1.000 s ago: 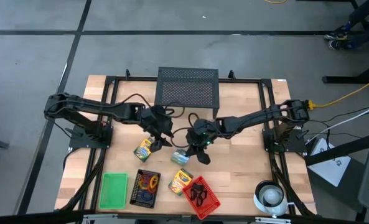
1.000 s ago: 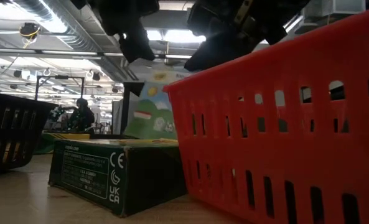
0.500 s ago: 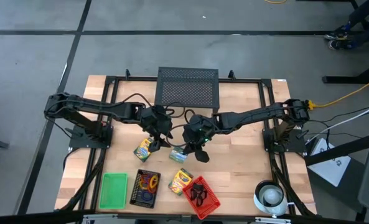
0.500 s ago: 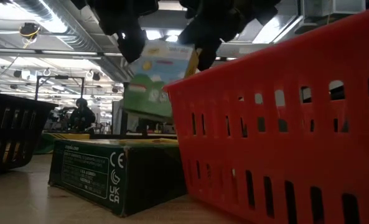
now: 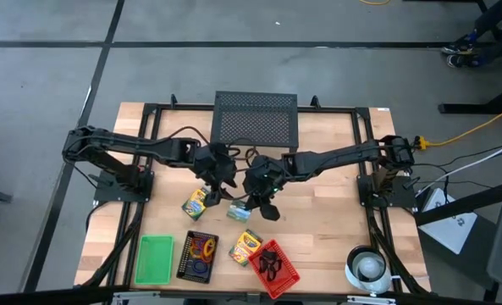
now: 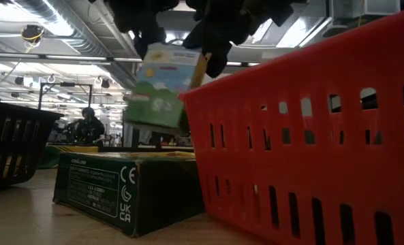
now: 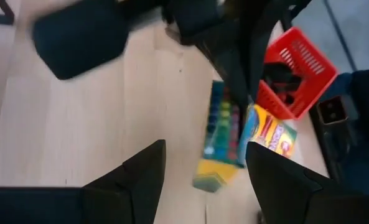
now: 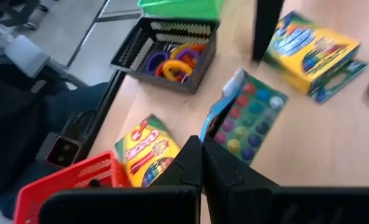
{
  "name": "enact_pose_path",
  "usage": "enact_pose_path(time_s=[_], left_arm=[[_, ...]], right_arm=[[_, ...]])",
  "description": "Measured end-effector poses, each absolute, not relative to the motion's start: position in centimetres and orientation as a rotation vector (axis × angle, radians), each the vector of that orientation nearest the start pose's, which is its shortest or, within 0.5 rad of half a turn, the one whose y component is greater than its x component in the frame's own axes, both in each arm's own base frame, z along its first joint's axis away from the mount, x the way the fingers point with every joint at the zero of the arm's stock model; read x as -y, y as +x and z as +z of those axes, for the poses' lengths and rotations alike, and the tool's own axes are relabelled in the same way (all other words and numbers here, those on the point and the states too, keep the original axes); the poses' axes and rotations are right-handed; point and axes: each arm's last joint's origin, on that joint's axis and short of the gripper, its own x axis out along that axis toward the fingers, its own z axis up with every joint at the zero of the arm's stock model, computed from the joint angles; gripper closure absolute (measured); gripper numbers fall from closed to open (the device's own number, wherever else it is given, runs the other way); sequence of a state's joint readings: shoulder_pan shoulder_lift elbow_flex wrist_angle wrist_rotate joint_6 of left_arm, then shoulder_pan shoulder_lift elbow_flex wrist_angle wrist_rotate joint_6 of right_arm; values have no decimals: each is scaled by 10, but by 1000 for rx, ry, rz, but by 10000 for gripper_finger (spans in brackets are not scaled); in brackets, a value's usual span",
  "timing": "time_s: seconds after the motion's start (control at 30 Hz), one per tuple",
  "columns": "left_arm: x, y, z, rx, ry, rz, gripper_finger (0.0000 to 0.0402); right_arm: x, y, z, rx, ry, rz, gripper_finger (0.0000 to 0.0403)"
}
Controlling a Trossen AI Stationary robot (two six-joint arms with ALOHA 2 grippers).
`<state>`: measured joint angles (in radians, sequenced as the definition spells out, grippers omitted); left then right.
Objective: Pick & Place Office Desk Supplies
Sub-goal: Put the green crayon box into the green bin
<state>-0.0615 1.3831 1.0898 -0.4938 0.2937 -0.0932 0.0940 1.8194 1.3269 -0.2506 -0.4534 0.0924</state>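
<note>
High view: black mesh tray (image 5: 196,257) holds orange and purple rings (image 5: 202,248), red slotted basket (image 5: 276,269) black clips (image 5: 270,264); right pincer (image 5: 252,204) grasps a green paint-set box (image 5: 241,211).

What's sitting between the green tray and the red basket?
In the high view, a black basket of rings and a yellow crayon box sit between them.

"CE" and "UKCA" marks on dark green box (image 6: 127,194) side
</note>
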Motion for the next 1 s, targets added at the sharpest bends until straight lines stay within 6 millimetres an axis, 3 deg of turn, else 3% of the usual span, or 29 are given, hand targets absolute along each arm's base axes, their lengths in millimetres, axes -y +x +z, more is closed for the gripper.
enact_pose_path(time_s=[0.13,0.43,1.0], left_arm=[[27,292,274,-840,-165,-268,180],[29,291,277,-823,-121,-261,180],[24,281,286,-807,-112,-253,180]], right_arm=[[-49,398,239,-737,176,448,403],[-43,399,243,-736,140,399,403],[-12,396,241,-784,136,342,403]])
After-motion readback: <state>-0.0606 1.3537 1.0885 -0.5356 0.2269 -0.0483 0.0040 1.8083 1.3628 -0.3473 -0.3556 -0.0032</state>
